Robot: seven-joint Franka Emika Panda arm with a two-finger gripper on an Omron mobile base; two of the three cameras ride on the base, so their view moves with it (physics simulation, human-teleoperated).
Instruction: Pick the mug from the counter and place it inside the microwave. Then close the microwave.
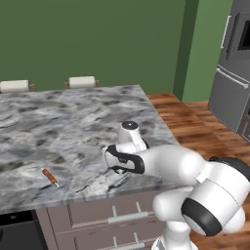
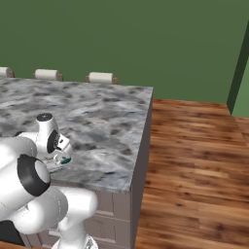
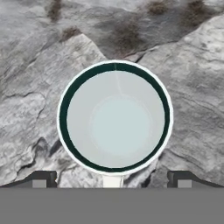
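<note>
In the hand view the mug (image 3: 115,117) is seen straight from above, a pale cup with a dark green rim ring, standing on the counter (image 3: 35,65). My gripper (image 3: 112,180) is open right over it, one dark fingertip (image 3: 41,179) at each side of the mug's near edge. From the right base view the hand (image 2: 58,146) points down over the mug (image 2: 63,159) near the counter's (image 2: 107,121) front edge. In the left base view the arm covers the mug, and the hand (image 1: 124,163) hangs low over the counter (image 1: 73,122). A fridge (image 1: 240,34) stands far off at the upper right.
A thin orange-brown stick (image 1: 50,177) lies on the counter left of the hand. Drawers with silver handles (image 1: 128,217) run below the front edge. Chair backs (image 1: 81,81) line the far side. Wooden floor (image 2: 194,160) opens to the right, and a freezer drawer sits under the fridge door.
</note>
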